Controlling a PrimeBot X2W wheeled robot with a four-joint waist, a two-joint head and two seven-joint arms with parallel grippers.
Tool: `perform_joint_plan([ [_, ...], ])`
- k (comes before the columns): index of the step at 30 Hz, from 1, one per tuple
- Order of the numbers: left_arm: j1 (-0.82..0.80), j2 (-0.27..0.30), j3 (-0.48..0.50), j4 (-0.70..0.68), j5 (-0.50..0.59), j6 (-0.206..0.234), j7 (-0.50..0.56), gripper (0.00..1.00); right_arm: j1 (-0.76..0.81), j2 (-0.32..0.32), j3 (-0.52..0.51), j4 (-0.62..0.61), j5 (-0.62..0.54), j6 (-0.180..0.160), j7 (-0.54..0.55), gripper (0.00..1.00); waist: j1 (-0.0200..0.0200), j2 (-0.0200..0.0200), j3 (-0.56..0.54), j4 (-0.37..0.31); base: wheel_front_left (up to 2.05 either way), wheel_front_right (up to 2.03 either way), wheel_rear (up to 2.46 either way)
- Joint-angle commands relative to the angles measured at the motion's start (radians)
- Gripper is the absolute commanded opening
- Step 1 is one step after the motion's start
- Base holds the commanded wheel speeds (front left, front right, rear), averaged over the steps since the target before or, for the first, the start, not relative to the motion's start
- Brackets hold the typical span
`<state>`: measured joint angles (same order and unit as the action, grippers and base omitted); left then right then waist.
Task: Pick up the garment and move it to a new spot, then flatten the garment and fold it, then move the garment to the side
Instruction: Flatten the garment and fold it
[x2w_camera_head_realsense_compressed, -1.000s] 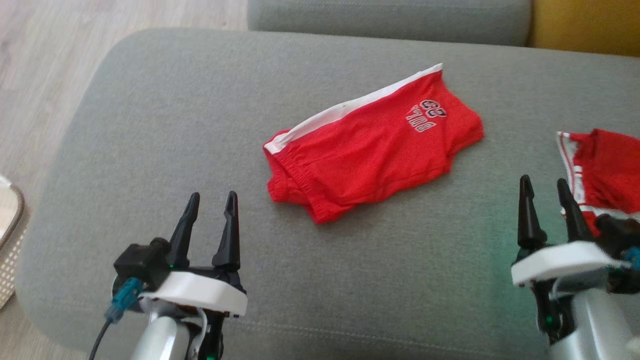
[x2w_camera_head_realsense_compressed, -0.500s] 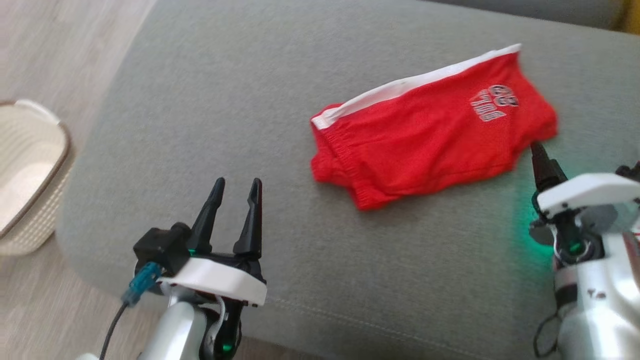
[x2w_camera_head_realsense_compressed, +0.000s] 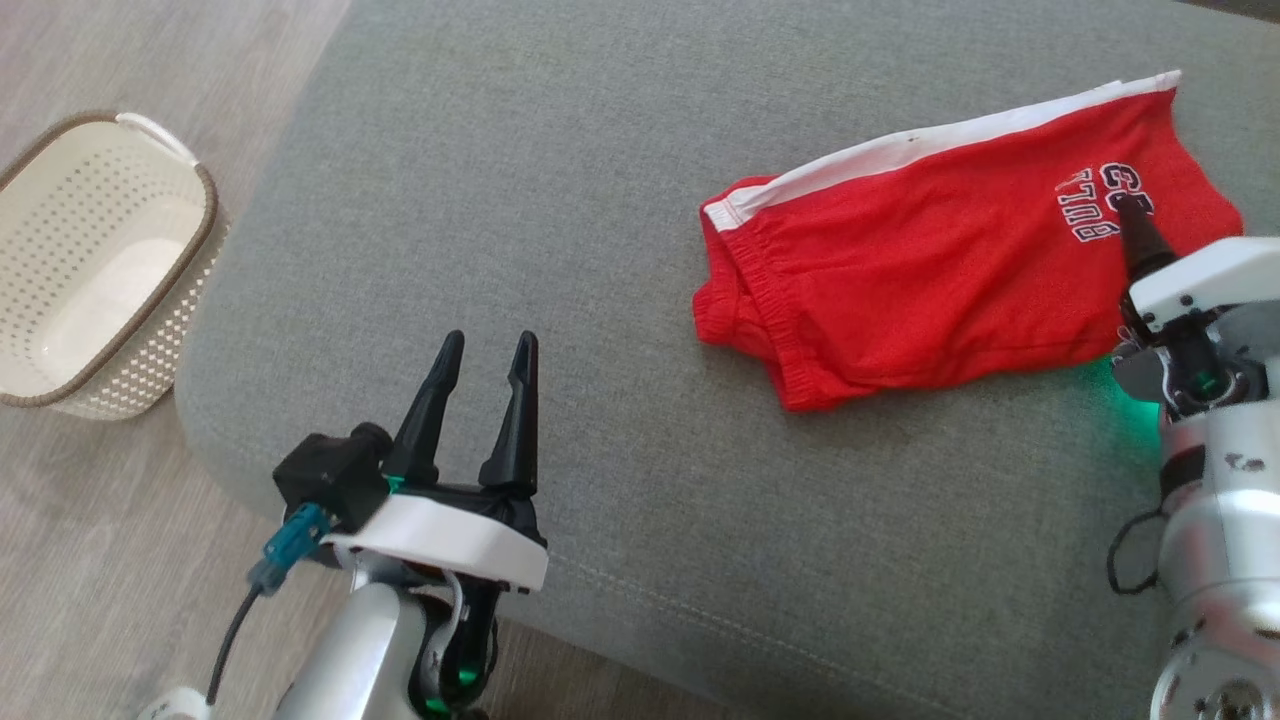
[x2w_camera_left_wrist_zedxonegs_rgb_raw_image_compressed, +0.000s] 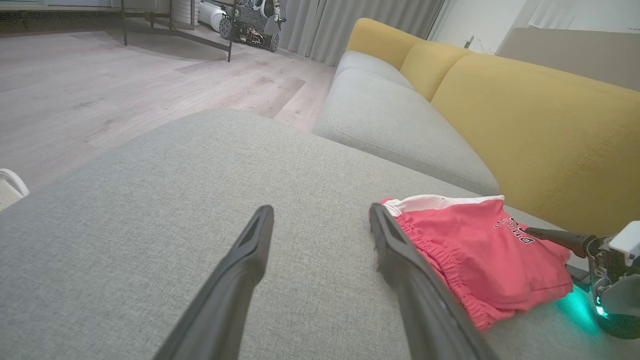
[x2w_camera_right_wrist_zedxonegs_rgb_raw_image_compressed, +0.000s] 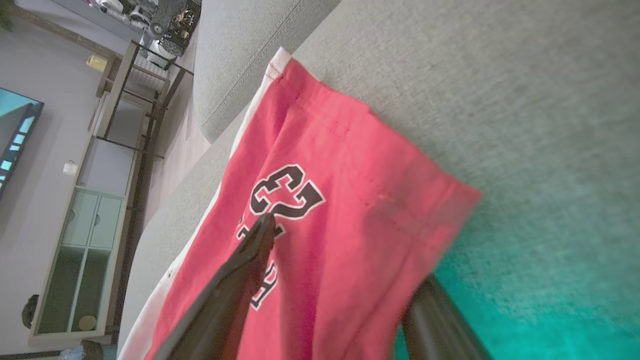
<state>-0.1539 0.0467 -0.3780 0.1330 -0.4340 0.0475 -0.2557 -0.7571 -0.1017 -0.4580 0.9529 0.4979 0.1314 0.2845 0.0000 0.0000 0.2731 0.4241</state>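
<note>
Here, folded red shorts (x2w_camera_head_realsense_compressed: 930, 270) with a white stripe lie far right on the grey fabric sofa cushion (x2w_camera_head_realsense_compressed: 560, 200); right pincer (x2w_camera_right_wrist_zedxonegs_rgb_raw_image_compressed: 345, 255) gapes over their lettered end, left pincer (x2w_camera_head_realsense_compressed: 490, 340) open, near left.

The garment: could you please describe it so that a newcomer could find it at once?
On the broad grey sofa cushion, toward its right side, a pair of shorts lies flat. Bright red cloth, a white side stripe and black-and-white lettering set it apart from the pale basket on the floor.
</note>
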Motion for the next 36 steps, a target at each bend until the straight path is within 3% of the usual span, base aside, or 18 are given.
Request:
perform_joint_plan([
  [1, -0.036, 0.004, 0.026, -0.034, -0.002, 0.009, -0.006, 1.00, -0.004, 0.027, 0.017, 0.029, -0.013, -0.001, 0.019, 1.00, 0.0000, 0.0000, 0.001, 0.002, 0.00, 0.00, 0.00],
  [4, -0.041, 0.004, 0.026, -0.034, -0.003, 0.010, -0.006, 1.00, -0.035, 0.026, 0.005, 0.077, -0.052, -0.001, 0.026, 1.00, 0.0000, 0.0000, 0.001, 0.004, 0.00, 0.00, 0.00],
  [5, -0.043, 0.004, 0.027, -0.034, -0.003, 0.010, -0.006, 1.00, -0.044, 0.027, 0.004, 0.090, -0.062, -0.001, 0.028, 0.19, 0.0000, 0.0000, 0.001, 0.004, 0.00, 0.00, 0.00],
  [6, -0.044, 0.004, 0.027, -0.034, -0.003, 0.011, -0.006, 1.00, -0.053, 0.027, 0.005, 0.098, -0.071, -0.001, 0.027, 0.00, 0.0000, 0.0000, 0.000, 0.004, 0.00, 0.00, 0.00],
  [13, -0.038, 0.004, 0.032, -0.032, 0.001, 0.015, -0.006, 1.00, -0.062, 0.040, 0.009, 0.101, -0.055, -0.001, -0.030, 0.00, 0.0000, 0.0000, -0.020, -0.013, 0.00, 0.00, 0.00],
  [20, -0.027, 0.004, 0.042, -0.023, 0.012, 0.010, -0.006, 1.00, -0.005, 0.050, 0.030, 0.047, 0.050, -0.001, -0.125, 0.00, 0.0000, 0.0000, -0.060, -0.063, 0.00, 0.00, 0.00],
  [27, -0.016, 0.004, 0.049, -0.021, 0.018, 0.006, -0.006, 1.00, 0.069, 0.051, 0.138, 0.030, 0.209, -0.001, -0.187, 0.00, 0.0000, 0.0000, -0.091, -0.129, 0.00, 0.00, 0.00],
  [36, 0.001, 0.004, 0.052, -0.015, 0.023, 0.004, -0.006, 1.00, 0.201, 0.051, 0.243, -0.023, 0.320, -0.001, -0.268, 0.00, 0.0000, 0.0000, -0.130, -0.187, 0.00, 0.00, 0.00],
])
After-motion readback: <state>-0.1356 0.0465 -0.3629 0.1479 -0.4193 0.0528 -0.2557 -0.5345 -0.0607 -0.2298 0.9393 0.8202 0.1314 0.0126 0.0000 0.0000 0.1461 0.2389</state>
